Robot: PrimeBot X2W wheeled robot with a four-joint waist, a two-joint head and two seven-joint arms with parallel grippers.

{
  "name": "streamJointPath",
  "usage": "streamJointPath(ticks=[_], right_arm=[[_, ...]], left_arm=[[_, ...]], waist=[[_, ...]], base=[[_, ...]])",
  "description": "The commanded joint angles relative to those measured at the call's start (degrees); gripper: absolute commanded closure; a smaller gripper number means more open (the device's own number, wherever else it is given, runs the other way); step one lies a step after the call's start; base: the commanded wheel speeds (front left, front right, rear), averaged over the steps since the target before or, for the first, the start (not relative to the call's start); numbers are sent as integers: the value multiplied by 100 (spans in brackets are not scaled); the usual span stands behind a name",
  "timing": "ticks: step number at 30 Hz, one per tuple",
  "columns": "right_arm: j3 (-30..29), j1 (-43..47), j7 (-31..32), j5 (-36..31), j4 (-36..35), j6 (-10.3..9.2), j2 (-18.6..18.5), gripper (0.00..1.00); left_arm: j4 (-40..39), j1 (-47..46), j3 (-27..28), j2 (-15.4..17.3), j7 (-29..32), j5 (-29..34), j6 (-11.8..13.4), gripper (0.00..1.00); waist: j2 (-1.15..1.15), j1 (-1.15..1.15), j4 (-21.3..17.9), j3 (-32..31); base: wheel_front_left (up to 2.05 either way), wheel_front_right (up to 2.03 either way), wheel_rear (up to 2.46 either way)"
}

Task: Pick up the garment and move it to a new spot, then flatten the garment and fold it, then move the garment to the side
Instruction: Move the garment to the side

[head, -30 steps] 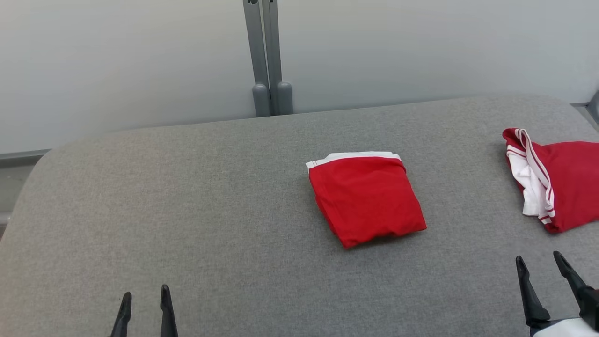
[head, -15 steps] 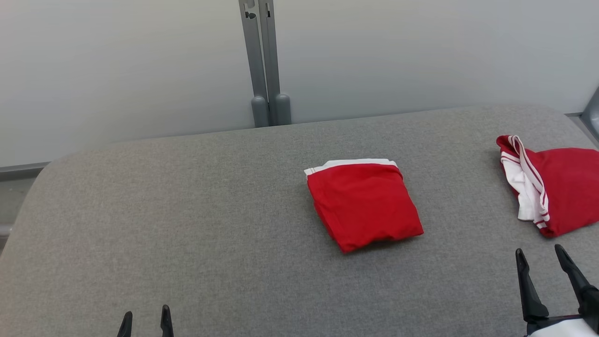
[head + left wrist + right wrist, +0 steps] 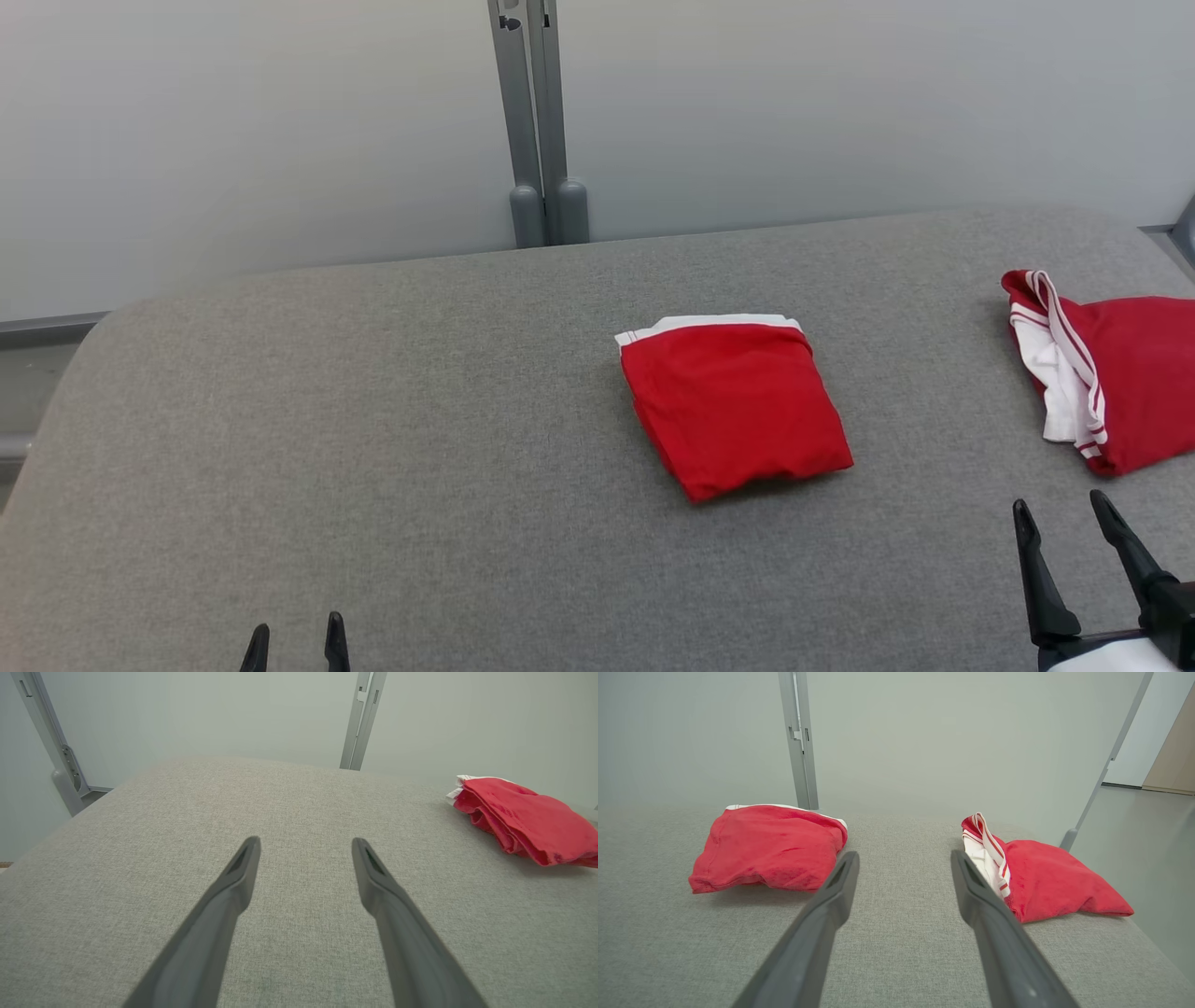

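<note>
Both spread and empty, the left hand and right hand point forward, low over the table.

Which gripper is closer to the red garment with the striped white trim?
Right. The right gripper is open just short of the striped-trim garment, not touching it; the left gripper is far off to its left, also open.

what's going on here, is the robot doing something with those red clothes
A two-armed robot faces a gray padded table with laundry on it. It holds nothing: the left gripper and right gripper both hover open near the front edge. A folded red garment lies mid-table, and a second red garment with white striped trim sits loosely bunched at the right edge. Neither is touched.
</note>
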Motion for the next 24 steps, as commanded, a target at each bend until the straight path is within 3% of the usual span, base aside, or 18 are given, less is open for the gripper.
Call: streamJointPath(ticks=[1, 16, 18, 21, 24], right_arm=[[-10, 4, -14, 29, 0, -2, -19, 0], [41, -96, -15, 147, 121, -2, 125, 0], [291, -353, -14, 417, 321, 0, 98, 0], [1085, -994, 76, 966, 898, -3, -249, 0], [1581, -1936, 776, 1604, 1517, 2, -371, 0]], left_arm=[[3, -44, -1, 13, -15, -3, 6, 0], [15, -72, 38, 14, -15, 48, -7, 0], [-10, -81, 74, 13, -15, 7, 33, 0], [136, -73, -23, 12, -15, -20, -20, 0], [375, -199, -235, 13, -16, -5, -74, 0]], waist=[[0, 0, 19, -2], [0, 0, 141, -12], [0, 0, 118, 43], [0, 0, 98, 125], [0, 0, 164, 218]], base=[[0, 0, 0], [0, 0, 0], [0, 0, 0], [0, 0, 0], [0, 0, 0]])
